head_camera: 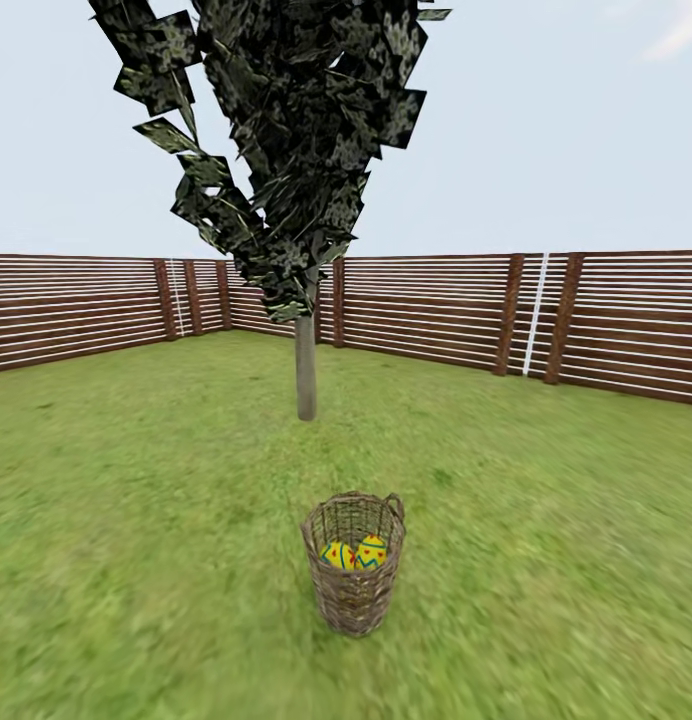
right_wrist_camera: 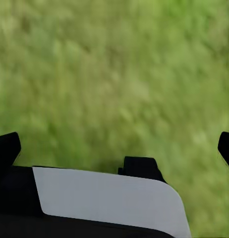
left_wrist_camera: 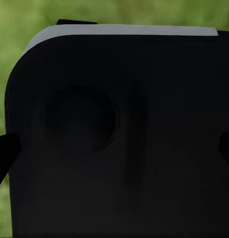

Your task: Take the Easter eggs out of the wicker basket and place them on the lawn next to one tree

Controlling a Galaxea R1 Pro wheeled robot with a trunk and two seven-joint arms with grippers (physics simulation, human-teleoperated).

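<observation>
The wicker basket [head_camera: 354, 590] stands upright on the lawn [head_camera: 136, 520] in the lower middle of the head view. Two yellow Easter eggs [head_camera: 339, 555] [head_camera: 371, 550] with blue zigzags and red marks show through its open top, lying side by side; anything deeper inside is hidden. Behind the basket rises the tree [head_camera: 306, 370] with a slim pale trunk and dark blocky leaves. My left gripper [left_wrist_camera: 114, 153] is open, its dark fingertips wide apart in front of a dark part of the robot's body. My right gripper [right_wrist_camera: 114, 148] is open too, over bare grass, holding nothing.
A brown slat fence [head_camera: 436, 310] rings the garden behind the tree. Open grass lies all around the basket and around the trunk. In the right wrist view a white and black robot panel [right_wrist_camera: 104, 203] sits below the fingers.
</observation>
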